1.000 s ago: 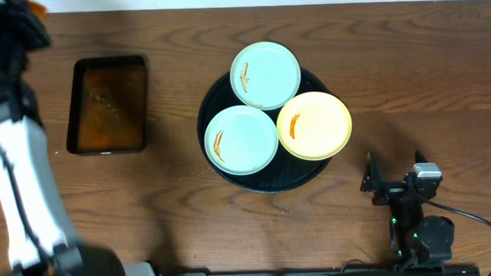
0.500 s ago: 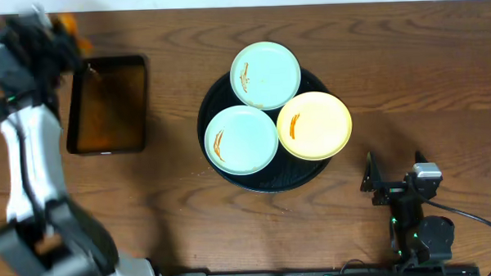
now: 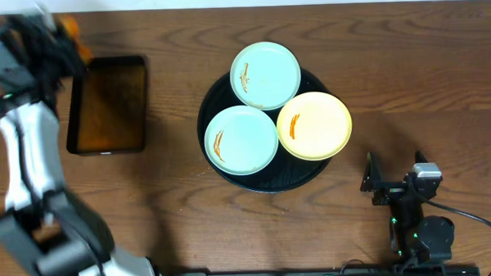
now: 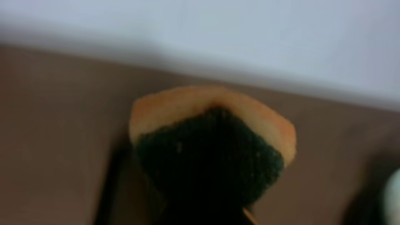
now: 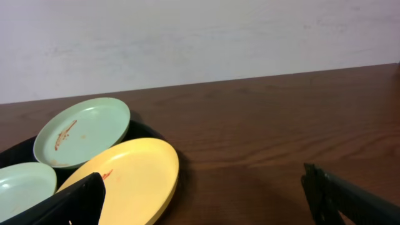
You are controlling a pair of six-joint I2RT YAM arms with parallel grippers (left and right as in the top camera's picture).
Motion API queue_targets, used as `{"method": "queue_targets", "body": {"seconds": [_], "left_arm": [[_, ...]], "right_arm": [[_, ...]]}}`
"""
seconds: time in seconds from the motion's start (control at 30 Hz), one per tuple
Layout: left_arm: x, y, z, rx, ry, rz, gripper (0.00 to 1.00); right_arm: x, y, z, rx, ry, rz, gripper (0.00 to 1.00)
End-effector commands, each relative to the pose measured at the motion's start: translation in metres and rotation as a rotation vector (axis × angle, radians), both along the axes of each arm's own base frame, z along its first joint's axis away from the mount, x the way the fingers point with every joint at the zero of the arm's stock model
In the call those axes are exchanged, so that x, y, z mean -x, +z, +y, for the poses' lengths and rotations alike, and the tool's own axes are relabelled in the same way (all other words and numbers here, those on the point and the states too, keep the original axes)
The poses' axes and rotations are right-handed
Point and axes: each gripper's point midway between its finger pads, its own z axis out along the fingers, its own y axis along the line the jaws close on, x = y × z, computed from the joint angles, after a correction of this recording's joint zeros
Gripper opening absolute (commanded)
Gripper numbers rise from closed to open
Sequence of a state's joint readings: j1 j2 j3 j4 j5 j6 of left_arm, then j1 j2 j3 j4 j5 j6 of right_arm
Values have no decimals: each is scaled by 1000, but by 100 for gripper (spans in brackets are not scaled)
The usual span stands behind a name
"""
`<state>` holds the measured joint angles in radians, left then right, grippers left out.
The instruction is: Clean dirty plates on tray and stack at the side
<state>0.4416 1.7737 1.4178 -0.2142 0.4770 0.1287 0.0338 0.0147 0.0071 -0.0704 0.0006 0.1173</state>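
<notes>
Three plates lie on the round black tray (image 3: 263,182): a mint one (image 3: 264,74) at the back, a mint one (image 3: 241,139) at the front left and a yellow one (image 3: 314,125) at the right. All have orange streaks. My left gripper (image 3: 62,36) is at the table's back left, shut on an orange sponge (image 3: 69,26) with a dark green scouring face (image 4: 209,153). My right gripper (image 3: 394,183) is open and empty, right of the tray. Its view shows the yellow plate (image 5: 125,178) and the back mint plate (image 5: 81,131).
A small rectangular black tray of brown liquid (image 3: 107,104) lies at the left, just below the left gripper. A white wall runs along the table's back edge. Bare wood lies to the right of the round tray.
My left arm has swung in from the far left edge, bringing the sponge to the rectangular tray's back left corner. The plates and the right arm have not moved.
</notes>
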Motion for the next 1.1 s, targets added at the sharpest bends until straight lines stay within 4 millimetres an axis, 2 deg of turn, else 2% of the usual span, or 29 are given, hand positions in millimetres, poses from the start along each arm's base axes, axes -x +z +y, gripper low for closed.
{"method": "queue_targets", "body": {"seconds": [0.0, 0.03, 0.1, 0.17, 0.23, 0.3, 0.33, 0.37, 0.43, 0.47, 0.53, 0.57, 0.63, 0.67, 0.7, 0.73, 0.77, 0.8, 0.87, 0.97, 1.03, 1.07], "left_arm": [[10, -56, 16, -8, 43, 148, 7], [11, -55, 16, -4, 46, 146, 7], [8, -30, 12, -10, 27, 85, 7], [6, 5, 5, -23, -9, -12, 7], [8, 57, -6, -56, -55, -151, 7], [13, 96, -10, -82, -53, -244, 8], [18, 115, -13, -105, -54, -286, 7], [22, 123, -14, -113, -54, -302, 7], [25, 125, -16, -111, -54, -297, 7], [25, 115, -15, -99, -50, -269, 7], [22, 79, -7, -74, -18, -178, 7], [20, 41, -1, -50, 8, -94, 7], [20, -15, 5, -10, 33, 31, 7], [21, -29, 4, 6, 33, 65, 7], [24, -57, 3, 47, 28, 134, 7], [25, -62, 2, 54, 27, 148, 7], [24, -60, 2, 52, 26, 143, 8], [23, -45, 3, 38, 26, 110, 7], [22, -1, 3, -3, 31, 15, 7], [34, 66, -3, -70, 32, -123, 7], [42, 84, -7, -86, 32, -154, 7], [45, 83, -7, -88, 40, -141, 7]], "right_arm": [[0, -1, -7, 11, -30, 2, 99], [0, -1, -7, 11, -30, 2, 99], [0, -1, -7, 11, -30, 2, 99], [0, -1, -7, 11, -30, 2, 99], [0, -1, -7, 11, -30, 2, 99], [0, -1, -7, 11, -30, 2, 99], [0, -1, -7, 11, -30, 2, 99], [0, -1, -7, 11, -30, 2, 99], [0, -1, -7, 11, -30, 2, 99], [0, -1, -7, 11, -30, 2, 99], [0, -1, -7, 11, -30, 2, 99], [0, -1, -7, 11, -30, 2, 99], [0, -1, -7, 11, -30, 2, 99], [0, -1, -7, 11, -30, 2, 99], [0, -1, -7, 11, -30, 2, 99], [0, -1, -7, 11, -30, 2, 99], [0, -1, -7, 11, -30, 2, 99], [0, -1, -7, 11, -30, 2, 99], [0, -1, -7, 12, -30, 3, 99], [0, -1, -7, 12, -30, 3, 99], [0, -1, -7, 12, -30, 3, 99], [0, -1, -7, 11, -30, 3, 99]]}}
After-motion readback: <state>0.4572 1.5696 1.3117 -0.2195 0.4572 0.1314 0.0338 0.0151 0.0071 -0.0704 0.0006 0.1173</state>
